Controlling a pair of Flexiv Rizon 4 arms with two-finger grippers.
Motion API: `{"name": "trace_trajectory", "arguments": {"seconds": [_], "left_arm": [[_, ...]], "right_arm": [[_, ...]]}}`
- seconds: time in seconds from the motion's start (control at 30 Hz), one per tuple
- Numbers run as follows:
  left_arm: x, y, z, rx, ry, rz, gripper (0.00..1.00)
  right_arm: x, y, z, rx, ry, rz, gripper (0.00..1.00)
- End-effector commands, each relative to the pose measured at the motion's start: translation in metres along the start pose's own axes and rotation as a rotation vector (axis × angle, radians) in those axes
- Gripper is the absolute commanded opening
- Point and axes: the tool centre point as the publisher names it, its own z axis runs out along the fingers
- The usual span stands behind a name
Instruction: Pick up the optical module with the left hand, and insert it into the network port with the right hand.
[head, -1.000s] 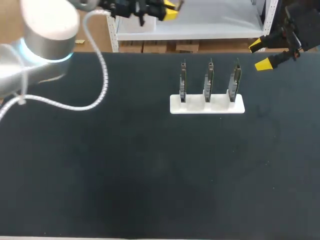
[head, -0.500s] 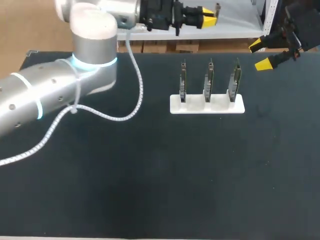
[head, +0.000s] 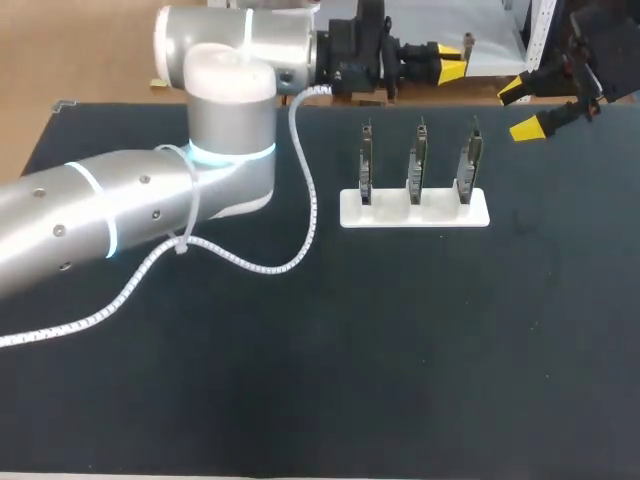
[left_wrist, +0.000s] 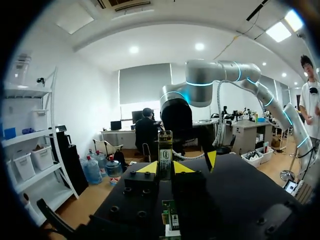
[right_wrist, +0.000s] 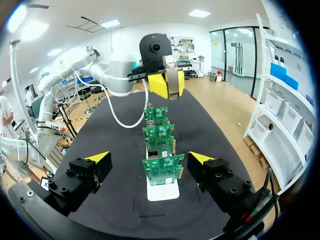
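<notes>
My left gripper hangs over the table's far edge, above and behind the boards, shut on the optical module, a thin metal piece. In the left wrist view the module stands upright between the yellow tips of that gripper. Three green circuit boards stand in a white holder. My right gripper is open at the far right, just beside the holder. From the right wrist view the boards stand in a row ahead of my open right gripper, with the left gripper beyond them.
The left arm's thick silver body and its white coiled cable lie across the left half of the black table. The near half and the right side of the table hold nothing else.
My left arm has swung to the right along the far edge, carrying the module from near its middle to just behind the boards. The right arm has not moved.
</notes>
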Motion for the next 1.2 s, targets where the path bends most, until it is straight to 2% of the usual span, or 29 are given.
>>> {"name": "trace_trajectory", "arguments": {"seconds": [0.03,0.63,1.2], "left_arm": [[0.004,-0.011,-0.001,-0.066,-0.016,-0.007,0.00],[0.017,-0.019,0.025,0.018,-0.042,-0.022,0.00],[0.022,-0.028,0.026,0.023,-0.026,-0.049,0.00]], "right_arm": [[0.000,0.001,0.000,0.002,0.000,-0.001,1.00],[0.000,0.001,0.000,0.002,0.000,-0.001,1.00],[0.000,0.001,0.000,0.002,0.000,-0.001,1.00]]}}
